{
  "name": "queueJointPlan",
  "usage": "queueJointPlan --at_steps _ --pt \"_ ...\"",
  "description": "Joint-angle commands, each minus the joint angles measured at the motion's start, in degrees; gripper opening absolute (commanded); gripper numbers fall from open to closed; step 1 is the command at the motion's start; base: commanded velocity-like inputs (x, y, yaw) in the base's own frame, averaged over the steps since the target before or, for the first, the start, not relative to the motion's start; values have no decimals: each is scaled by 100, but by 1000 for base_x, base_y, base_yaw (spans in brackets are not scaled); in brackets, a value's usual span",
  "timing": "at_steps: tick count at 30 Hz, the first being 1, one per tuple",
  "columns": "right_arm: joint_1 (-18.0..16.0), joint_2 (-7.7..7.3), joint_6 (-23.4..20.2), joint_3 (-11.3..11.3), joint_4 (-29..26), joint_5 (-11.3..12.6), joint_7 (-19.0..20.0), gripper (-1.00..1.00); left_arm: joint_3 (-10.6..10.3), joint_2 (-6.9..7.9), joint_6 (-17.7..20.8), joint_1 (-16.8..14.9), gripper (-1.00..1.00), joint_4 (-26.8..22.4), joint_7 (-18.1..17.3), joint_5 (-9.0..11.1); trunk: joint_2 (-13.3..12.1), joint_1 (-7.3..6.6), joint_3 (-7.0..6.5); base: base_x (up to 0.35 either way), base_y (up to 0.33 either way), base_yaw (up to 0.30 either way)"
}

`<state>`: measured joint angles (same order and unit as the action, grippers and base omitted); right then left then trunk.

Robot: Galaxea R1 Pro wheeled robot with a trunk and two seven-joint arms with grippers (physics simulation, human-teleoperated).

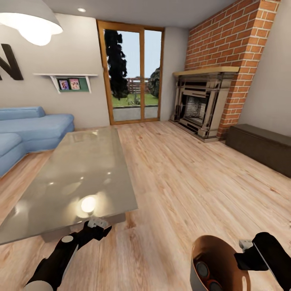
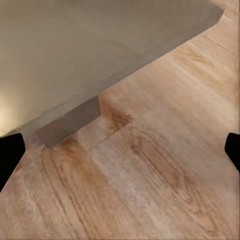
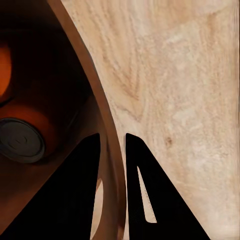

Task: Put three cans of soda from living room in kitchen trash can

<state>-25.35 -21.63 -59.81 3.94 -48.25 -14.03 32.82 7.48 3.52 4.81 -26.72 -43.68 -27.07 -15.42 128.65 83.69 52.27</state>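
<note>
The tash can (image 1: 218, 262) is cut off by the head view's lower edge, so its base is not seen. Two cans of soda (image 1: 202, 268) inside it are partly hidden by its wall; a third cannot be made out. In the right wrist view, an orange can (image 3: 4, 70) is cropped. The left gripper (image 2: 120, 150) fingers are cropped to dark tips.

text: large dark letter "n" (image 1: 9, 62), cut by frame edge | on: wall (image 1: 60, 48) above sofa (image 1: 28, 129)
</note>
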Motion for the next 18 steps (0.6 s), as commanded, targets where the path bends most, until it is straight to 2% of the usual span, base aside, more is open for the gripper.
queueJointPlan --at_steps 1,10,18 --pt "-3 1 -19 1 0 79 13 -100 0 0 1 0 100 0 0 -2 0 0 -3 261 -167 -246" --pt "-3 -5 -19 9 0 80 13 -100 0 0 3 0 100 0 31 -9 0 0 -28 249 -218 -246" --pt "-4 -6 -19 78 0 82 13 -100 -2 0 0 0 100 0 45 -13 0 0 -50 166 -288 -246"
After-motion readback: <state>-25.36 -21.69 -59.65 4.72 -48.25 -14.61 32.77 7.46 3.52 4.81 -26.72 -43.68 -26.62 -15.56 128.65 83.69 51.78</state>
